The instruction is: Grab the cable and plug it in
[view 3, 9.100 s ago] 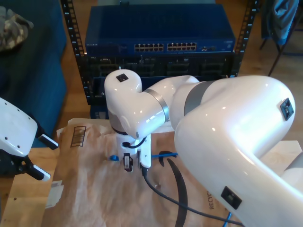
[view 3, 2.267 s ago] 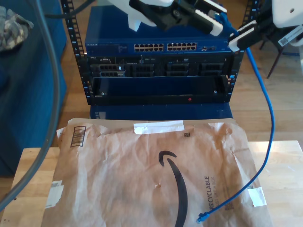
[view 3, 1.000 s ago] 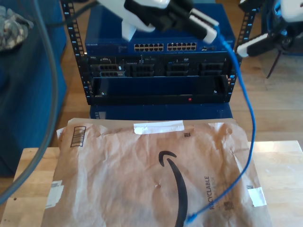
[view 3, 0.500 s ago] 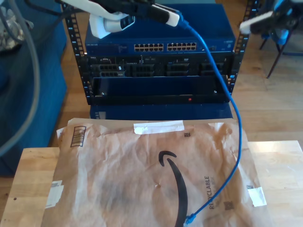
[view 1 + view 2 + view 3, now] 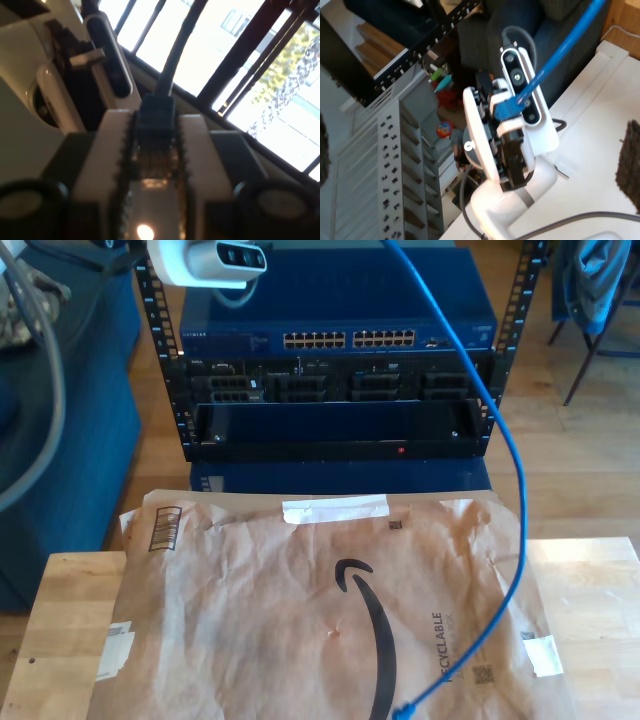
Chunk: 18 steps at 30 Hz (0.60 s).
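The cable [image 5: 172, 55] is thin and blue. One of its plugs [image 5: 156, 117] is pinched between the toothed fingers [image 5: 112, 145] of my first gripper [image 5: 156, 125], which is shut on it. The second wrist view looks at that same gripper [image 5: 507, 110] from in front, with the cable [image 5: 560, 50] leading away from it. My second gripper [image 5: 476, 157] is open, its dark pads [image 5: 627, 160] at the picture's edges with nothing between them. In the exterior view the cable [image 5: 505, 440] hangs from the top edge, and its free plug [image 5: 400, 710] lies on the brown paper.
A blue network switch [image 5: 340, 315] with a row of ports [image 5: 350, 339] sits in a black rack [image 5: 180, 390] behind the table. A brown paper mailer [image 5: 300, 620] covers the wooden table [image 5: 60, 640]. An arm's white camera housing [image 5: 205, 260] is at the exterior view's top left.
The arm holding the cable has risen and swung toward the exterior view's left, its gripper leaving the frame. The other arm left at the upper right. The hanging cable swung a little.
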{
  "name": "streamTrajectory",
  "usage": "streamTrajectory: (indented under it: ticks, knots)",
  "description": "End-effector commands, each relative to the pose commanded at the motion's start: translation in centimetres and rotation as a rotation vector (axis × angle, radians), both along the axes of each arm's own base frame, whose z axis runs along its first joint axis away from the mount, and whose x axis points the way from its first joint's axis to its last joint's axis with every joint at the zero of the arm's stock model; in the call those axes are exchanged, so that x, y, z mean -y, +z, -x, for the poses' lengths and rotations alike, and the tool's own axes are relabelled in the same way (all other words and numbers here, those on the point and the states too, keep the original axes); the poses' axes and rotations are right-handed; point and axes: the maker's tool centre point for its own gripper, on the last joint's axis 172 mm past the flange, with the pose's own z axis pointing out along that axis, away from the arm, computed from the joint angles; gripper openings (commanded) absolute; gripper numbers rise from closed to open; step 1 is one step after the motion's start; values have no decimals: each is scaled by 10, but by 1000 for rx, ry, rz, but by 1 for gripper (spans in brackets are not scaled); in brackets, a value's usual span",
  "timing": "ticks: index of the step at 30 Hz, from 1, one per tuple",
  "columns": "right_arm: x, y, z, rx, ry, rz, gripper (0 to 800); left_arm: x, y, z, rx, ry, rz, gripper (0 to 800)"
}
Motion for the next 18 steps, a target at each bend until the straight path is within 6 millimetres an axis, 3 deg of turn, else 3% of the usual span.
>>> streamTrajectory:
  ticks: [5, 10, 18]
  knots:
    - [-12, -14, -22, 60, 17, 1, 792, -1, 0, -1, -2, 1, 5, 20]
    - [-29, -16, -28, 108, 44, -6, 797, -3, 7, 3, -10, -22, 40, 25]
    - [-84, -28, -11, 174, 196, 22, 790, -11, 7, 3, -110, -83, 113, 34]
